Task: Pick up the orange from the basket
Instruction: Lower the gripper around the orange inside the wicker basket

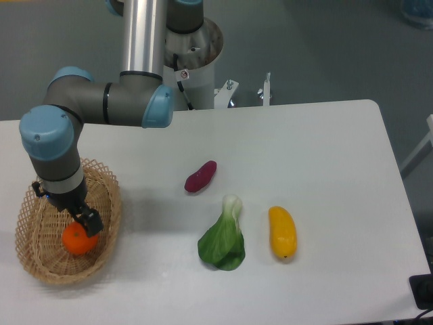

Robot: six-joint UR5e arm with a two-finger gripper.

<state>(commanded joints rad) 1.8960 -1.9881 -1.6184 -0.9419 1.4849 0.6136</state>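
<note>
One white table (325, 135) fills most of the view, its far edge running from nine o'clock toward two o'clock. Over its nine o'clock side stands the arm (108, 101), grey with pale blue joint caps, its silver tube rising out of the top at twelve o'clock and its wrist pointing down into the basket.

At about eight o'clock on the table sits the basket (40, 264), oval, tan wicker with an open lattice rim, the biggest of the loose things. Near the centre, toward six o'clock, lies a leafy green vegetable (222, 245) with a pale white stem end pointing to twelve o'clock. Just beside it at its three o'clock, apart from it, lies a long yellow-orange fruit (282, 232), lengthwise from twelve to six. At eleven o'clock of the green lies a small purple vegetable (201, 176), tilted toward one o'clock.

Inside the basket, toward its three o'clock side, rests the orange (78, 240), round and bright. The gripper (88, 225) is down on the orange's upper one o'clock edge, dark fingers touching or overlapping it; whether they are clamped on the fruit or apart cannot be made out from this angle.
</note>
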